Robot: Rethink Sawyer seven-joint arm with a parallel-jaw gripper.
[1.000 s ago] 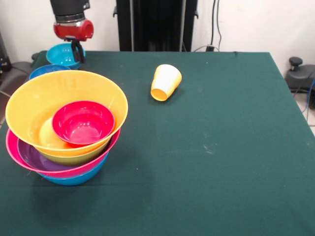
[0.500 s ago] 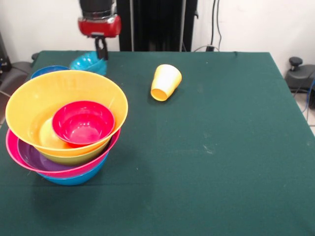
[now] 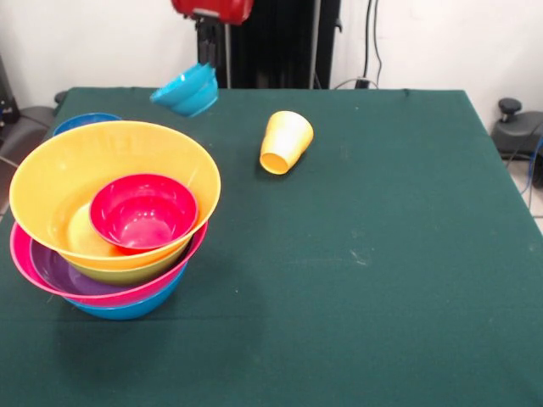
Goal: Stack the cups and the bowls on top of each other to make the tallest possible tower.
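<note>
The gripper (image 3: 206,58) hangs at the top of the front view, shut on the rim of a small light blue bowl (image 3: 187,91), which tilts in the air above the table's far side. The tower (image 3: 110,216) stands at the left: a small red bowl (image 3: 142,210) inside a large orange bowl (image 3: 51,182), over green, purple, pink (image 3: 21,250) and blue bowls. A yellow-orange cup (image 3: 286,142) lies on its side right of the gripper. A dark blue bowl (image 3: 81,122) shows behind the tower. The red cup is out of view.
The green table (image 3: 382,254) stretches right of the tower and the cup. The robot's black pedestal (image 3: 271,42) stands behind the far edge. Black equipment (image 3: 517,127) sits off the right edge.
The gripper has lifted the light blue bowl off the table's far left corner and carried it to the right and up. The bowl now tilts in the air. The tower and cup have not moved.
</note>
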